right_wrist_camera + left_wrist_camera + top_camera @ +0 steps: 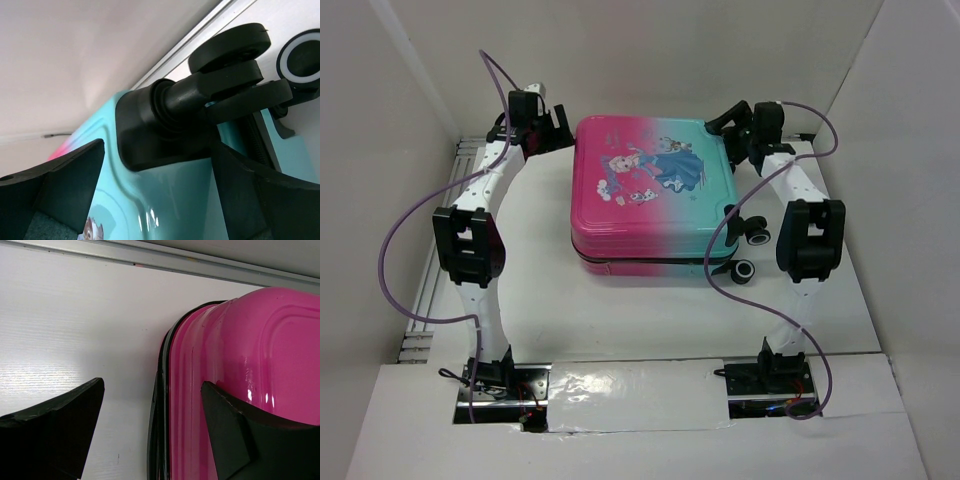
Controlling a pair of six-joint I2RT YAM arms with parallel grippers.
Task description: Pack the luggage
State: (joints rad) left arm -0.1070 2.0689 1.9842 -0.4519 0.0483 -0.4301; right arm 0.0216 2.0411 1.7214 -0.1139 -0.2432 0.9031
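Two arms rise from the near edge of the white tabletop (620, 320), with a glossy strip (630, 385) between their bases and purple cables (388, 240) looping off each one. Moving up the middle, the luggage (650, 200) lies flat and closed, princess print up, pink half to the left and teal to the right. Its wheels (757, 232) stick out on the right side. At the far left corner the left fingers (55, 435) stand wide, one over bare tabletop and the other over the pink shell, straddling the black seam; contact I can't call. At the far right corner the right fingers (55, 190) are spread wide too, with a black wheel mount (165, 120) between them. A metal rail (430, 290) runs down the tabletop's left edge, and plain white walls (650, 50) box it all in.
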